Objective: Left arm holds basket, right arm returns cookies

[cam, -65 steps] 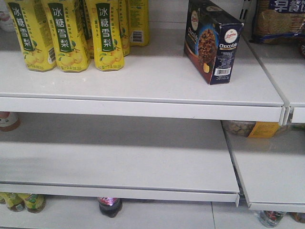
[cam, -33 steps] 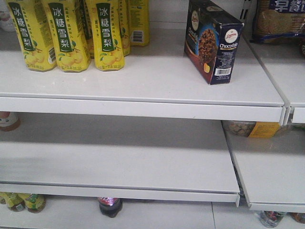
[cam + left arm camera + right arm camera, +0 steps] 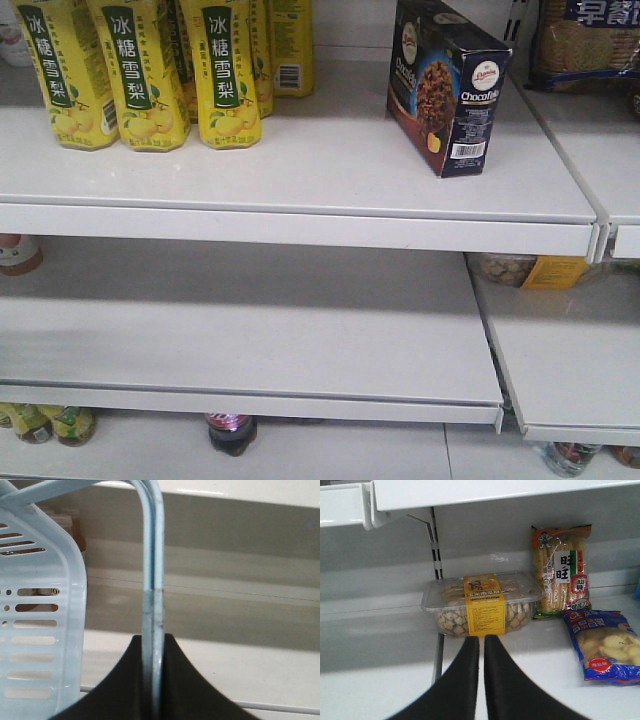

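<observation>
The cookies point(image 3: 445, 85), a dark navy "Chocofello" box, stand upright on the top shelf point(image 3: 300, 190) at the right, with no gripper near them in the front view. In the left wrist view my left gripper point(image 3: 153, 638) is shut on the thin hoop handle point(image 3: 152, 570) of the light blue basket point(image 3: 40, 630), whose slotted wall hangs at the left. My right gripper point(image 3: 481, 639) is shut with nothing between its black fingers. It points at a lower shelf and is away from the cookies.
Yellow drink bottles point(image 3: 140, 70) stand at the top shelf's left and a cracker bag point(image 3: 585, 40) at its right. Ahead of the right gripper lie a clear snack tray point(image 3: 482, 602), a tall rice-cracker bag point(image 3: 562, 572) and a blue bag point(image 3: 605, 645).
</observation>
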`<state>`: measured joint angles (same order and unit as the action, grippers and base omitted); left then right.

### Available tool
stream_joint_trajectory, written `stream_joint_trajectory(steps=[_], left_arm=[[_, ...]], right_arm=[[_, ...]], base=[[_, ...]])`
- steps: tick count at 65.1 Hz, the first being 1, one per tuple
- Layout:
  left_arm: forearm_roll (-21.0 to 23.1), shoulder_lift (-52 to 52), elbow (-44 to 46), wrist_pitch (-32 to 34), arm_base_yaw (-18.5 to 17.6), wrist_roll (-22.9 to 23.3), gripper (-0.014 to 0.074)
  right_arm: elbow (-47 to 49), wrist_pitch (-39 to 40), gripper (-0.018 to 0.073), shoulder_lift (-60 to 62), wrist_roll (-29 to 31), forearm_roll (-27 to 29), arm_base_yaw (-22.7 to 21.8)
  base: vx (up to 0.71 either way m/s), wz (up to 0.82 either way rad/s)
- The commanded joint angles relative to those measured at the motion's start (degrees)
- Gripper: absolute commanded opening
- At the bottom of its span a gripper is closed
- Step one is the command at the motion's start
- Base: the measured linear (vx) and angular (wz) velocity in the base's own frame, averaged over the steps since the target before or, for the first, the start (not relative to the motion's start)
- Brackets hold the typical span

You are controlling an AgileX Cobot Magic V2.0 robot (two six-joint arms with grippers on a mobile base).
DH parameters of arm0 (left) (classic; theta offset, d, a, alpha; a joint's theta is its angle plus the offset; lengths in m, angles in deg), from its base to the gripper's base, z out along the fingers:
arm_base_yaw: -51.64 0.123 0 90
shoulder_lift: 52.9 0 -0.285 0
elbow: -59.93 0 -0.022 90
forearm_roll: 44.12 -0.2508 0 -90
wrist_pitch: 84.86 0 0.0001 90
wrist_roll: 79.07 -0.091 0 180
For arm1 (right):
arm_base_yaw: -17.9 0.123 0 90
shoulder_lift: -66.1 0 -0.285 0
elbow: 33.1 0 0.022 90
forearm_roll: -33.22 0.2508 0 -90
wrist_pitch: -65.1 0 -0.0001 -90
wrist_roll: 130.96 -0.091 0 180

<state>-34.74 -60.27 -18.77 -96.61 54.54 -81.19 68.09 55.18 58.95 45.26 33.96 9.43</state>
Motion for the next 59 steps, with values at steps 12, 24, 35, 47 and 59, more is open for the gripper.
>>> stream_joint_trajectory(steps=[12,24,35,47,59], left_arm=[[-0.8,1.0,1.2,5.9,0.0,-1.2,-0.0003],[-0.8,1.0,1.2,5.9,0.0,-1.2,-0.0003],[-0.8,1.0,1.2,5.9,0.0,-1.2,-0.0003],[-0.8,1.0,1.2,5.9,0.0,-1.2,-0.0003],[-0.8,1.0,1.2,5.9,0.0,-1.2,-0.0003]], right_arm=[[-1.1,4.7,-0.0006,0.7,0.7,-0.7,-0.1],[-1.0,6.2,-0.0006,0.7,0.5,-0.7,-0.1],[-1.0,6.2,-0.0006,0.7,0.5,-0.7,-0.1],[-1.0,6.2,-0.0006,0.7,0.5,-0.7,-0.1],[-1.0,6.2,-0.0006,0.7,0.5,-0.7,-0.1]], base=[[0.00,0.00],[0.00,0.00],[0.00,0.00],[0.00,0.00],[0.00,0.00]])
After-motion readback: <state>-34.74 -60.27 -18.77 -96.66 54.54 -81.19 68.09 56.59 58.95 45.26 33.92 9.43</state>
